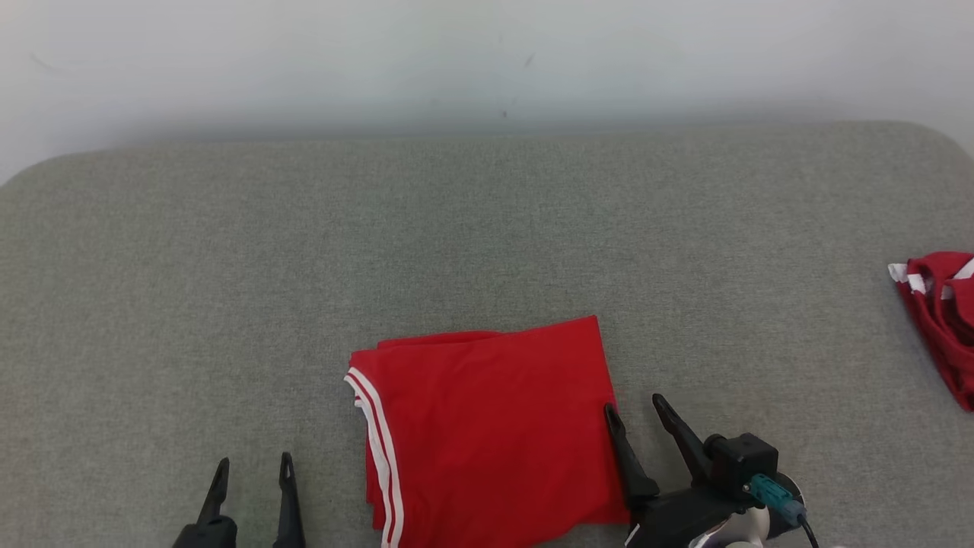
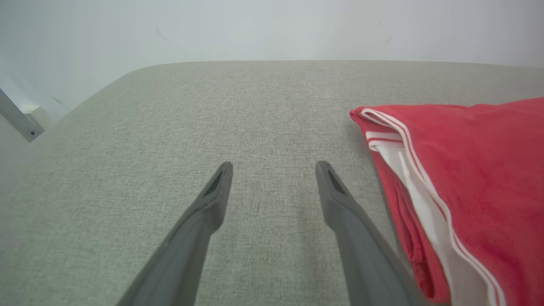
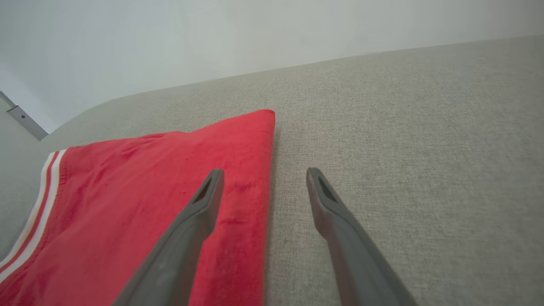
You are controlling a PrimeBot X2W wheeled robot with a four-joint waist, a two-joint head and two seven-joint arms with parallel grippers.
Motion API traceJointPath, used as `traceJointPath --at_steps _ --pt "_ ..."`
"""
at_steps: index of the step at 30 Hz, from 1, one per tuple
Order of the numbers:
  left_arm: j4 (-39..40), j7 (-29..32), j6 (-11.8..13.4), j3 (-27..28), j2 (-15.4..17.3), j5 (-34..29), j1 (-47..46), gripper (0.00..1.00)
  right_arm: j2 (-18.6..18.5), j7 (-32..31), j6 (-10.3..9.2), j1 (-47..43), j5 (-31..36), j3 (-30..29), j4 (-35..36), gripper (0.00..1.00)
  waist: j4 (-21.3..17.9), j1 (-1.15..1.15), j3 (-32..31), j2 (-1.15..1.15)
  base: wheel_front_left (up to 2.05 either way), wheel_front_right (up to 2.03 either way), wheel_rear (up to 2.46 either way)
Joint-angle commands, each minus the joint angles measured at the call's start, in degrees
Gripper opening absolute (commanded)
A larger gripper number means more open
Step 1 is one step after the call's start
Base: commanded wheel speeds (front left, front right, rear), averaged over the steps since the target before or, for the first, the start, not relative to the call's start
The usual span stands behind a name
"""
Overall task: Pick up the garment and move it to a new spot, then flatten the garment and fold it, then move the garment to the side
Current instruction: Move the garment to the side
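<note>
– left hand point(image 1: 255, 459) sits nearest in the head view, fingers apart and empty, clear of the cloth. right hand point(image 1: 633, 403) is spread too, its inner finger at the right edge of the garment point(image 1: 487, 426), which lies folded in a red block on the near middle of the table point(image 1: 228, 266). another red piece point(image 1: 940, 320) lies well apart, far right.
– and the wrist views?
– on the left wrist, the left hand point(image 2: 274, 163) is open over bare table, with the garment's point(image 2: 476, 170) white-striped, layered edge just beside it. on the right wrist, the right hand point(image 3: 264, 171) straddles the folded edge, one finger over red, one over table.
– how will it handle?
– light and limp, i judge. it could spill open if i lift one layer, so i'd pinch the whole stack at both side edges.
</note>
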State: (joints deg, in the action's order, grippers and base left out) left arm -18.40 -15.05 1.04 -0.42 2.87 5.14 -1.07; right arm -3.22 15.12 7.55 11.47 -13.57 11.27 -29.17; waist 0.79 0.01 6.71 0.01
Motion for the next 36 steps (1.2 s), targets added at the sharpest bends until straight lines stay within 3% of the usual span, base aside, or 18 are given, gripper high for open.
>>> traceJointPath --at_steps 1,17,18,19,20,23,29,36 --pt "0.32 -0.16 0.27 -0.42 0.01 0.22 -0.91 1.00 -0.39 -0.04 -0.17 0.71 -0.56 0.41 -0.68 1.00 1.58 -0.01 2.00 -0.01 0.00 0.00 0.00" --pt "1.06 -0.16 2.22 -3.00 0.01 0.55 -1.80 1.00 -1.62 -0.49 -0.17 5.70 -7.10 7.75 -14.05 1.00 3.21 -0.01 4.27 -0.01 0.00 0.00 0.00" --pt "1.09 -0.16 2.31 -3.08 0.02 0.59 -1.83 1.00 -1.73 -0.53 -0.17 6.16 -7.52 8.21 -14.71 0.79 3.26 -0.01 4.28 -0.01 0.00 0.00 0.00" --pt "1.11 -0.16 2.42 -3.15 0.01 0.65 -1.88 1.00 -1.80 -0.53 -0.17 6.60 -7.96 8.91 -15.48 0.43 3.30 -0.01 4.28 -0.01 0.00 0.00 0.00" --pt "1.12 -0.16 2.40 -3.19 0.02 0.70 -1.90 1.00 -1.85 -0.55 -0.17 7.00 -8.52 9.39 -16.12 0.00 3.33 -0.01 4.26 -0.01 0.00 0.00 0.00" --pt "1.23 -0.16 2.57 -3.33 0.02 0.77 -1.88 1.00 -2.19 -0.51 -0.17 8.07 -9.63 9.77 -16.49 0.00 3.37 -0.01 4.20 -0.01 0.00 0.00 0.00" --pt "1.48 -0.16 2.24 -2.91 0.00 -0.63 -0.30 1.00 -3.00 -0.05 -0.18 7.97 -8.45 4.91 -12.64 0.00 1.41 -0.01 3.16 -0.01 0.00 0.00 0.00" --pt "1.22 -0.16 1.08 -1.99 0.03 -1.56 -1.08 1.00 -1.47 -0.03 -0.18 6.25 -6.45 1.52 -11.36 0.00 -7.54 -0.01 2.15 -0.01 0.00 0.00 0.00"
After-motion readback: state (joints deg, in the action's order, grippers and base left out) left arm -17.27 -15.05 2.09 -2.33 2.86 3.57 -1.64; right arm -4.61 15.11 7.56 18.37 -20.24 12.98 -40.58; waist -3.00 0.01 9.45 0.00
